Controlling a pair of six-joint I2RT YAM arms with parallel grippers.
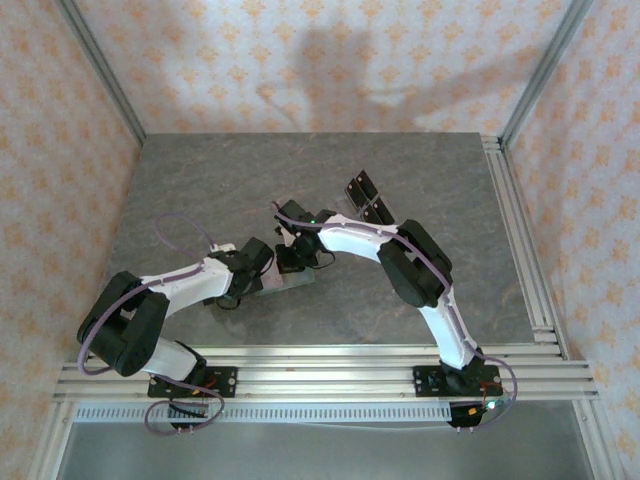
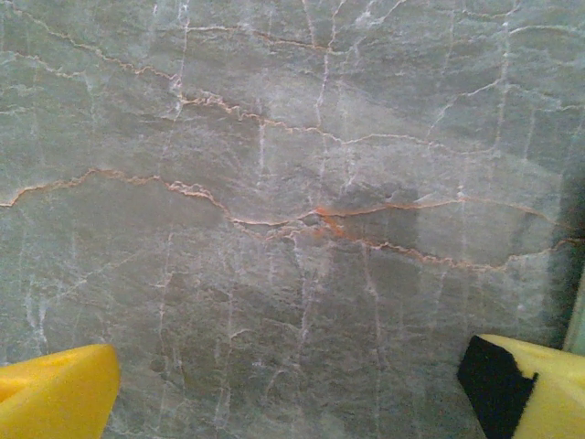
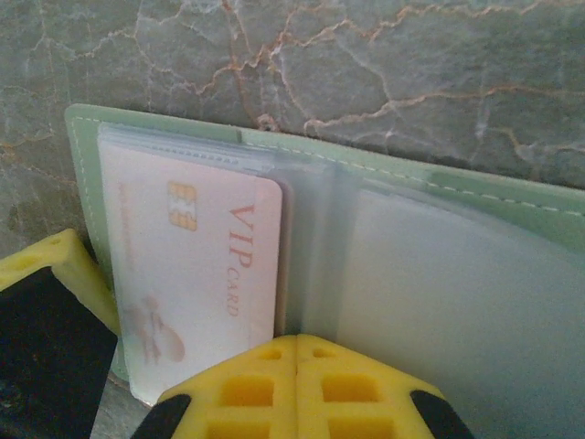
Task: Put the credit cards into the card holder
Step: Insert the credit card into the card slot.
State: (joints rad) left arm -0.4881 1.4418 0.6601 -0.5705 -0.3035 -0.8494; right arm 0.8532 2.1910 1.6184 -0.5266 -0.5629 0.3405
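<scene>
The card holder (image 3: 475, 197) is laid open on the grey, veined stone table (image 2: 274, 183), near its middle, and the table is enclosed by peach patterned walls (image 1: 300, 60). One credit card (image 3: 201, 274) is seated in the holder's left clear sleeve (image 3: 137, 155). The right gripper (image 3: 294, 366) is drawn tight together at the holder's near edge. The left gripper (image 2: 288, 380) is spread wide over bare table.

I see the table (image 2: 274, 137) as matt grey stone with rusty veins. The card holder (image 3: 494, 197) looks like matt sage leatherette with pale stitching; its sleeves (image 3: 439, 302) are frosted clear plastic, over a smooth plastic credit card (image 3: 210, 274) with a metallic chip (image 3: 182, 206).
</scene>
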